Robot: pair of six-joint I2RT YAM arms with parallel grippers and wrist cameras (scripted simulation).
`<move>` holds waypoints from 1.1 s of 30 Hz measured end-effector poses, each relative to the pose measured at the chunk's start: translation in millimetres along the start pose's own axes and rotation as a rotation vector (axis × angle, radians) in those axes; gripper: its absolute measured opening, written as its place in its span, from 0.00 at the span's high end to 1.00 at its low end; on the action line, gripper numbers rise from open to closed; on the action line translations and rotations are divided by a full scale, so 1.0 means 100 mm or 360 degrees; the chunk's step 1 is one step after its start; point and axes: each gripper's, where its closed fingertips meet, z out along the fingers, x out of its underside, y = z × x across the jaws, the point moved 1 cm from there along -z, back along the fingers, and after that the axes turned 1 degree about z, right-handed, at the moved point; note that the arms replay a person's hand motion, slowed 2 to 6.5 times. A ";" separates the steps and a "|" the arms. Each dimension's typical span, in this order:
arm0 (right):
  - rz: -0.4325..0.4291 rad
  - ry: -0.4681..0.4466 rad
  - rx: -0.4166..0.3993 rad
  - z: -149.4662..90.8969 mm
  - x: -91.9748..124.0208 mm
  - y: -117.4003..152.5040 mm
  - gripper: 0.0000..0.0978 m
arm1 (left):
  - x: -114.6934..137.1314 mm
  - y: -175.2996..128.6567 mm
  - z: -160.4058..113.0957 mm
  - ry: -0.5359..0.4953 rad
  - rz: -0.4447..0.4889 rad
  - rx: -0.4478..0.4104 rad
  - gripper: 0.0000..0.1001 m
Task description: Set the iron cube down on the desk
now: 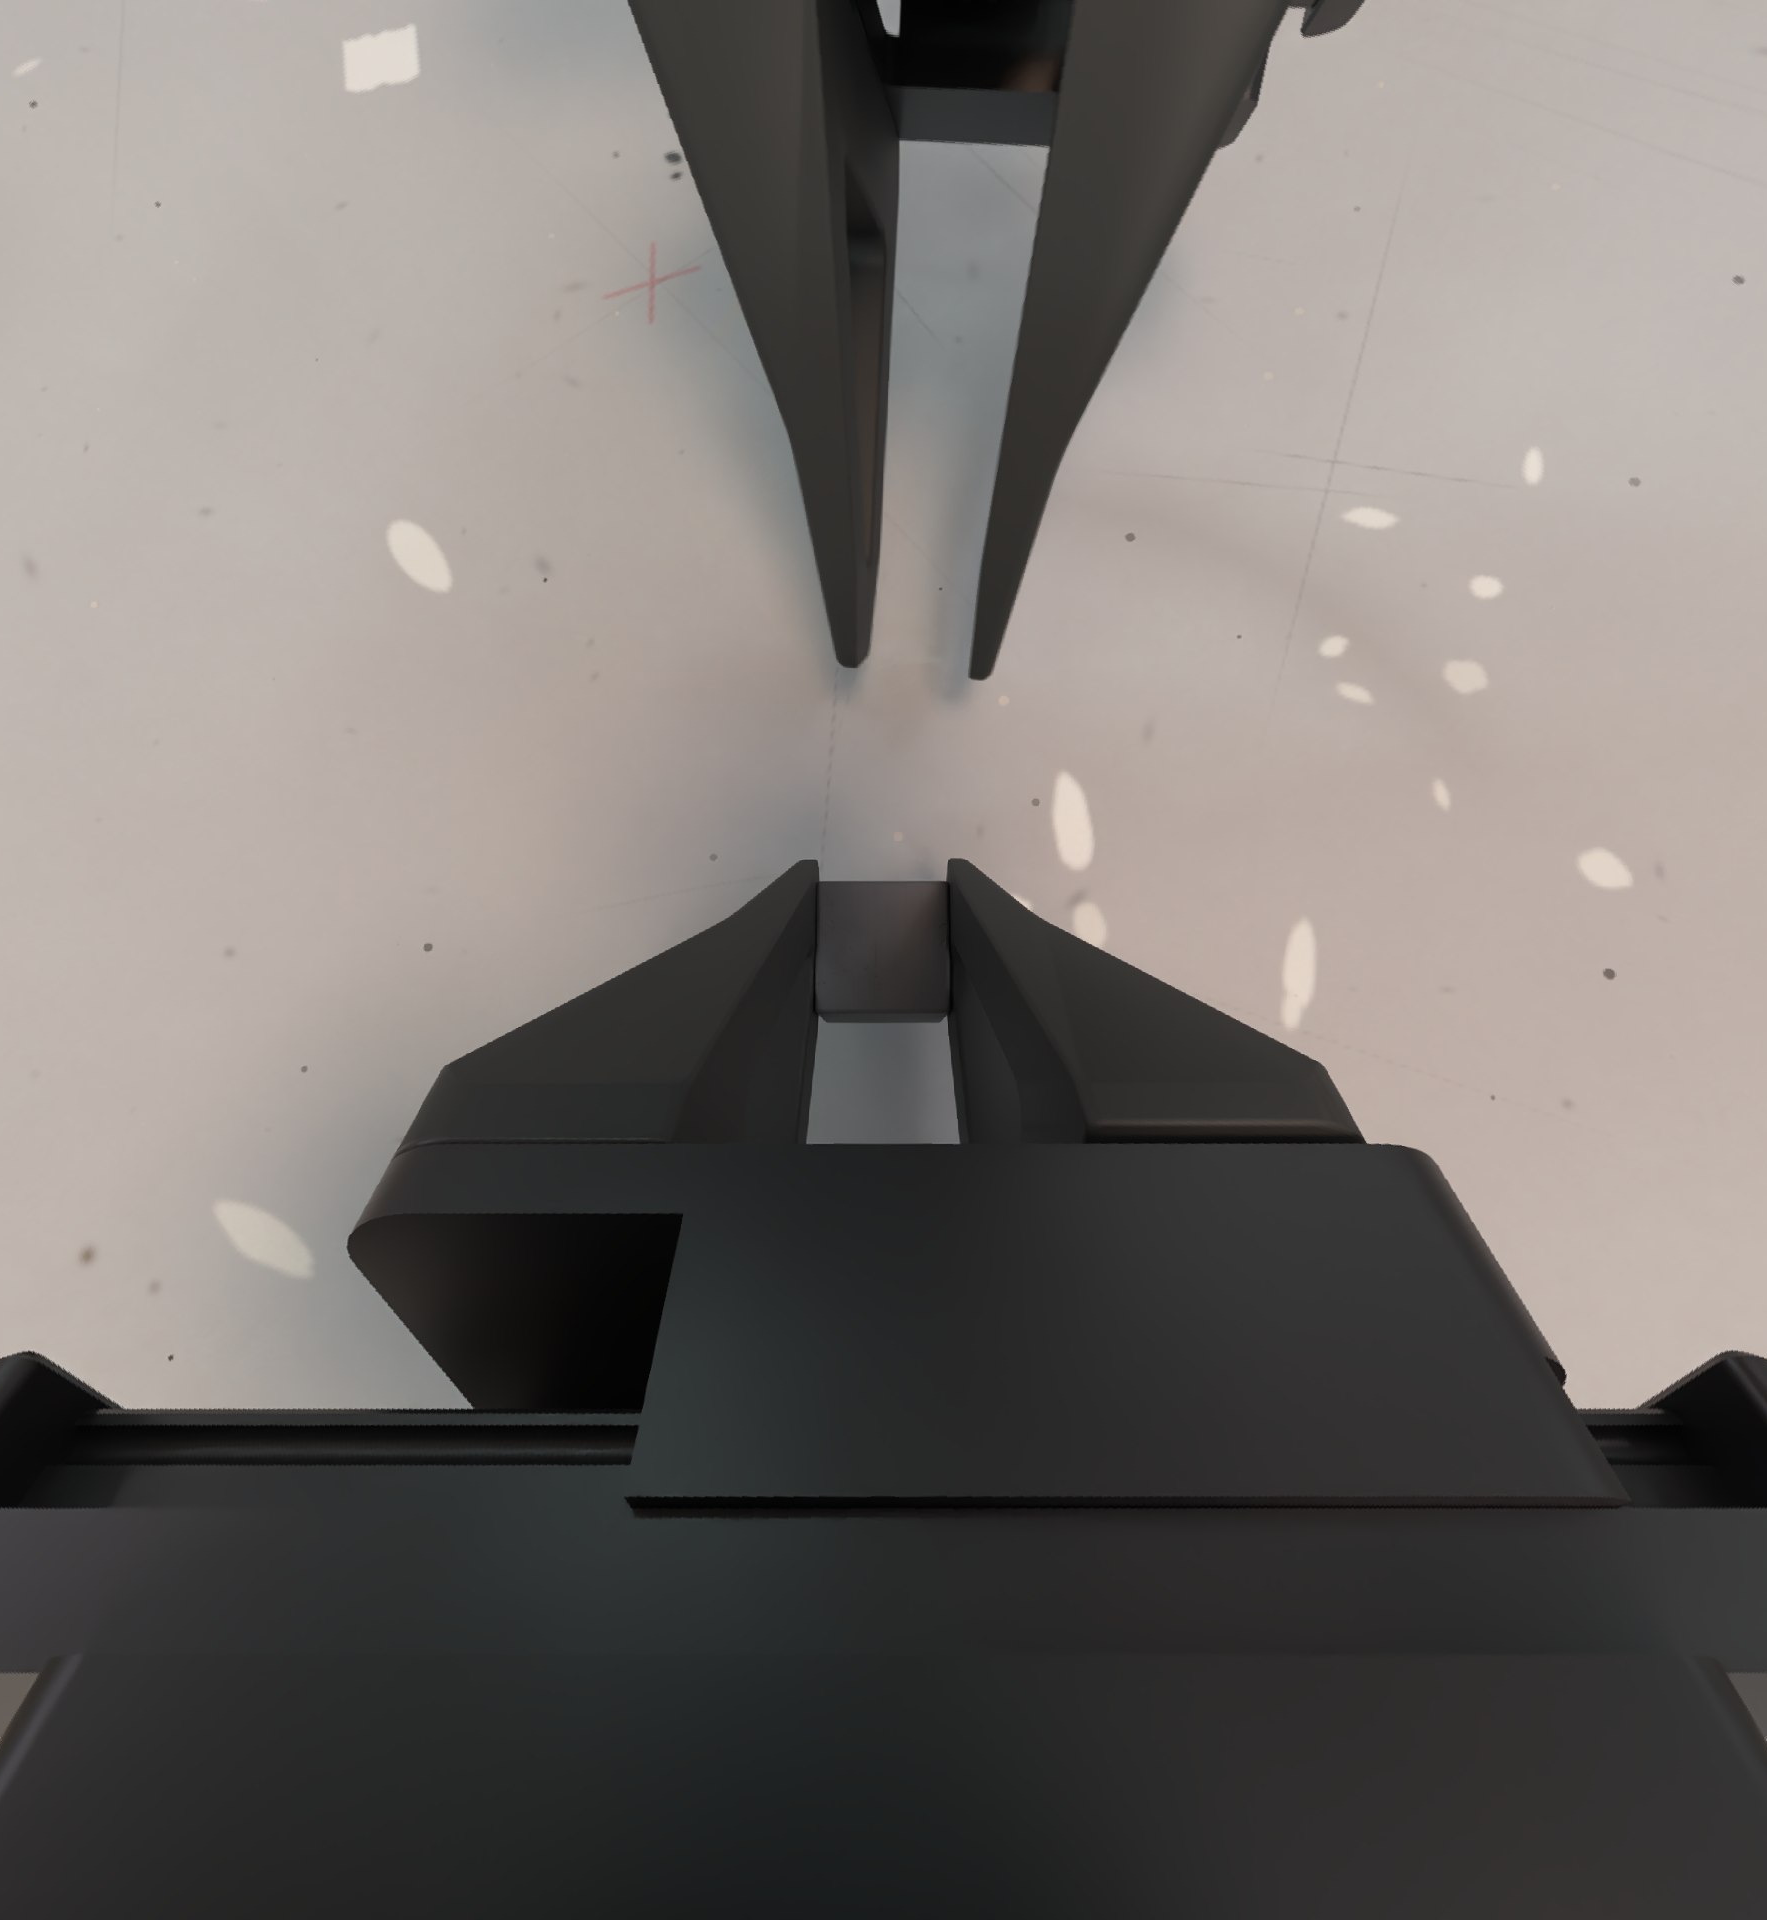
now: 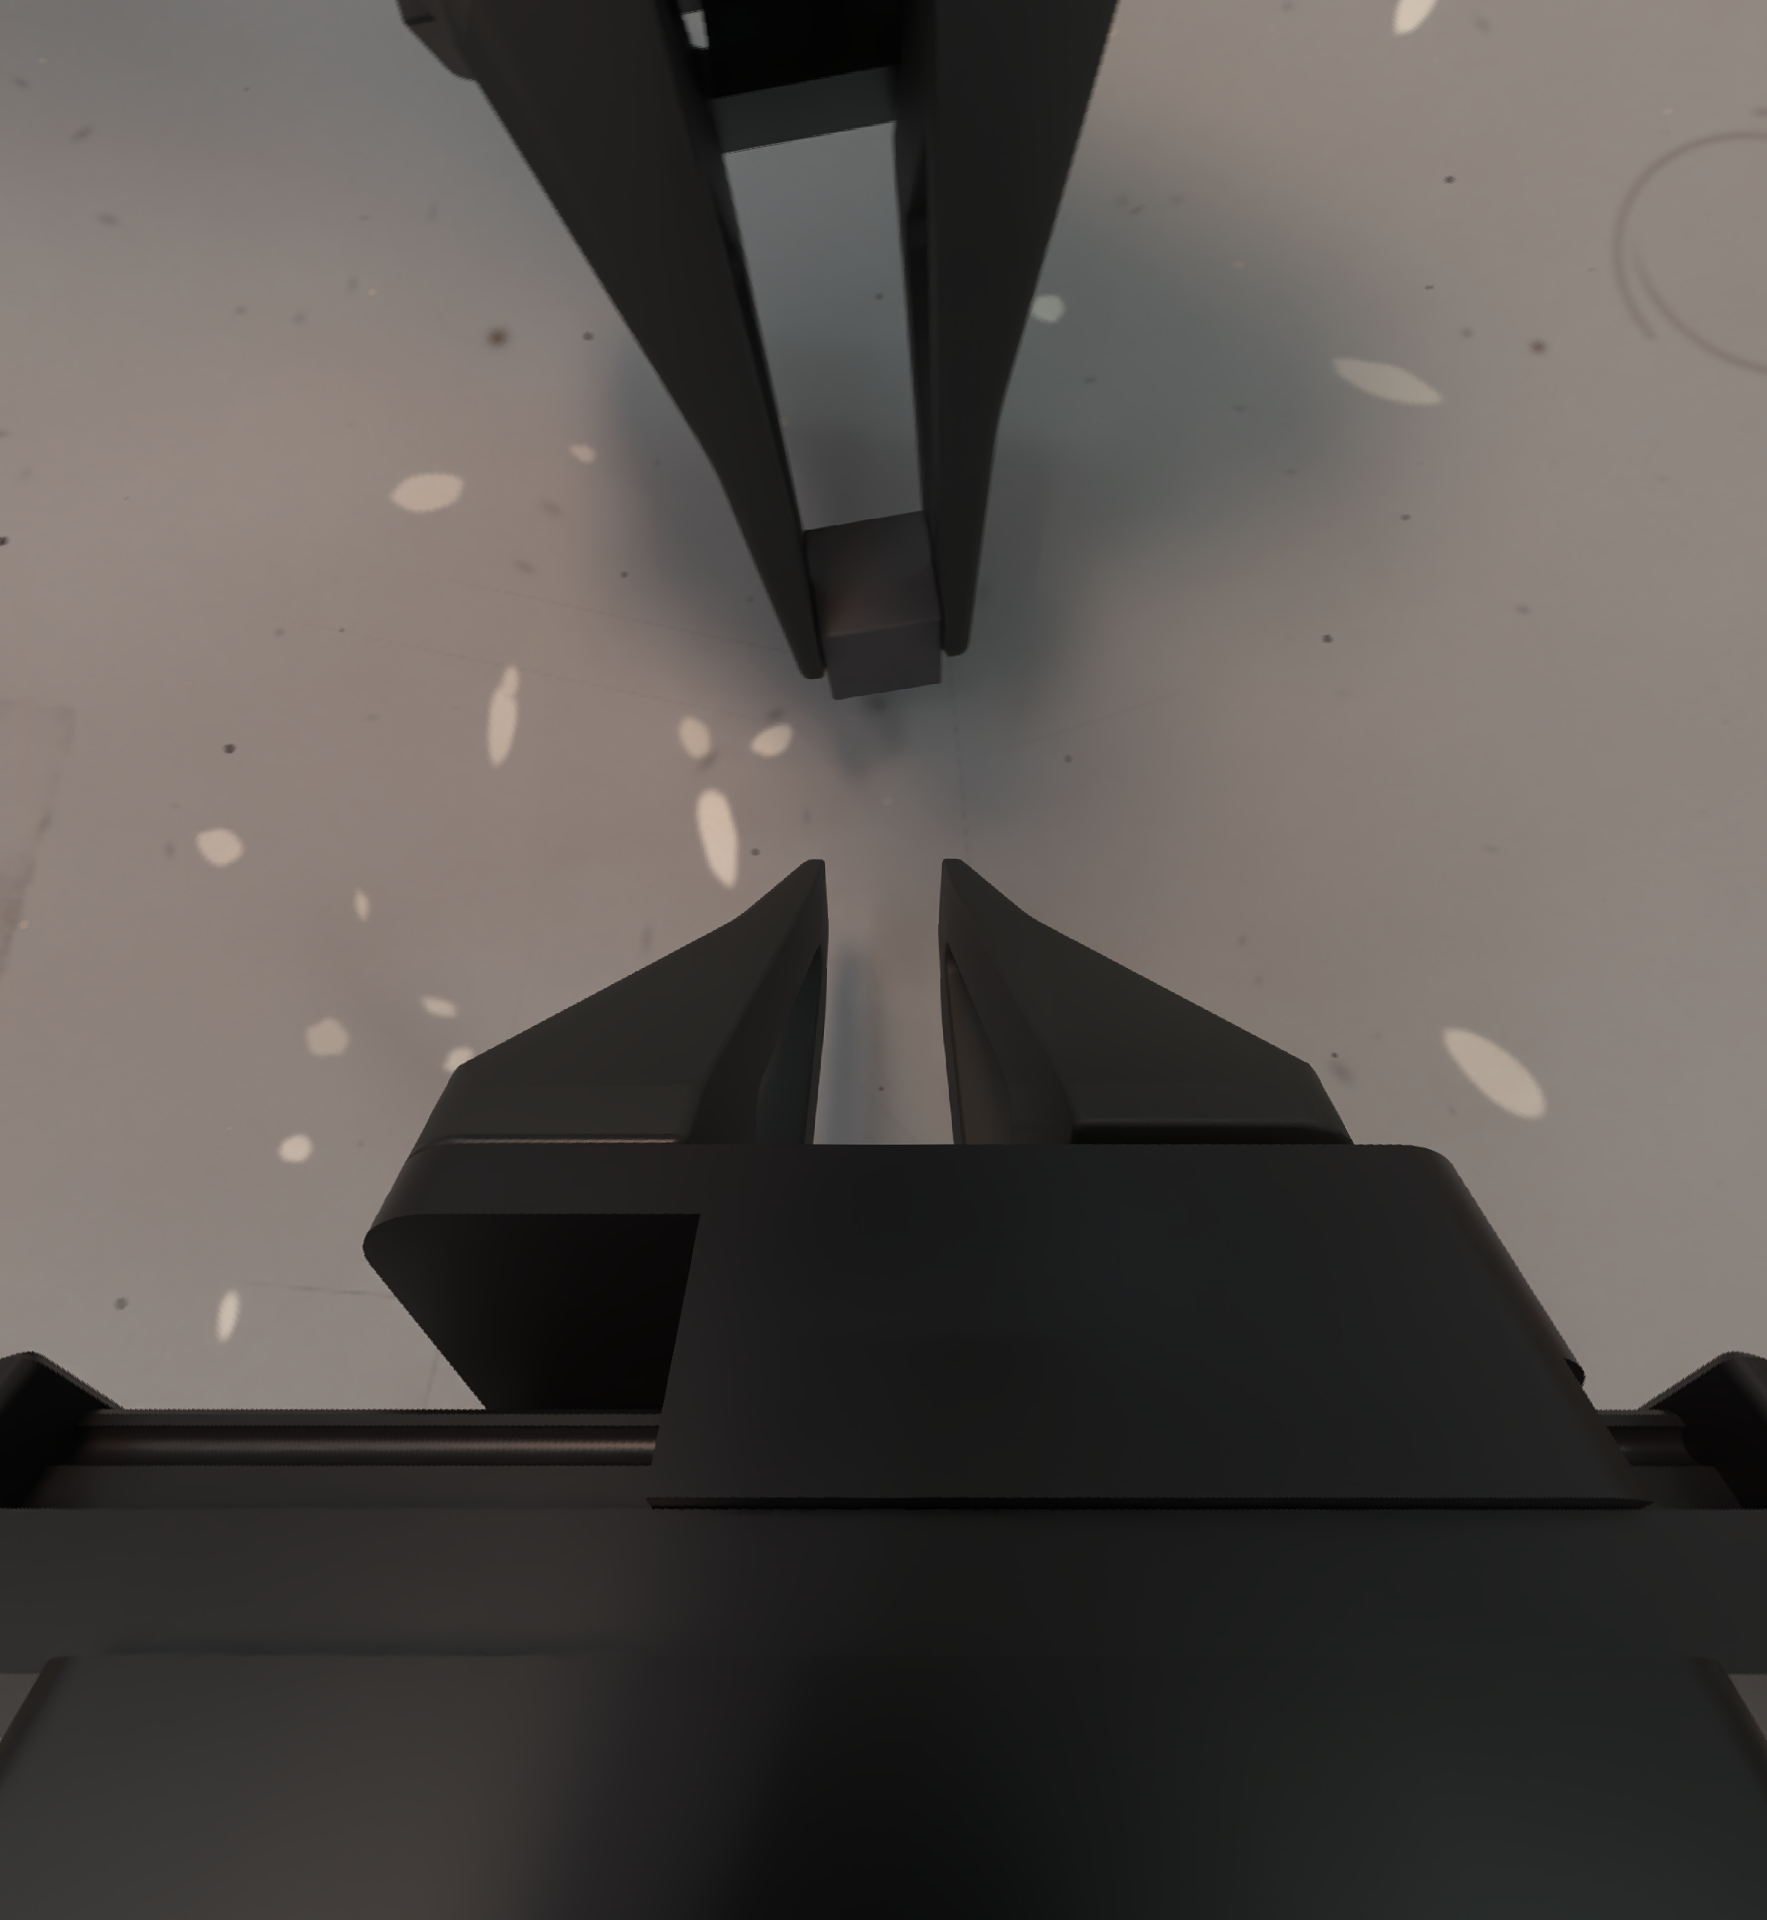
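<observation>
The iron cube point(image 1: 879, 951) is a small dark grey block clamped between the fingertips of my left gripper point(image 1: 883, 868), which points down at the grey speckled desk point(image 1: 339, 831). The cube looks held a little above the desk. My right gripper point(image 1: 907, 665) faces it tip to tip from the far side, with a short gap between the two grippers. In the right wrist view, my right gripper point(image 2: 884, 864) has its fingers a little apart with nothing between them. Across from it, the left gripper point(image 2: 879, 665) holds the cube point(image 2: 874, 613).
The desk point(image 2: 235, 623) is grey with pale flecks and dark specks. A faint red cross mark point(image 1: 650, 278) lies at the upper left, and a faint ring stain point(image 2: 1731, 249) at the upper right. No other objects show.
</observation>
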 end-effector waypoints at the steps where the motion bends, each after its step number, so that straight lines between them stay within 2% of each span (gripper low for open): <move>1: -0.0002 -0.0007 0.0020 0.00 0.00 -0.02 0.81 | 0.00 0.00 0.00 0.0008 -0.0002 -0.0003 0.80; 14: 0.0028 -0.0112 0.0187 -0.04 -0.06 -0.23 0.79 | 0.05 0.08 0.03 0.0069 -0.0068 -0.0065 0.80; 33: 0.0087 -0.0102 0.0162 -0.03 -0.07 -0.27 0.78 | 0.08 0.13 0.05 0.0126 -0.0102 -0.0123 0.79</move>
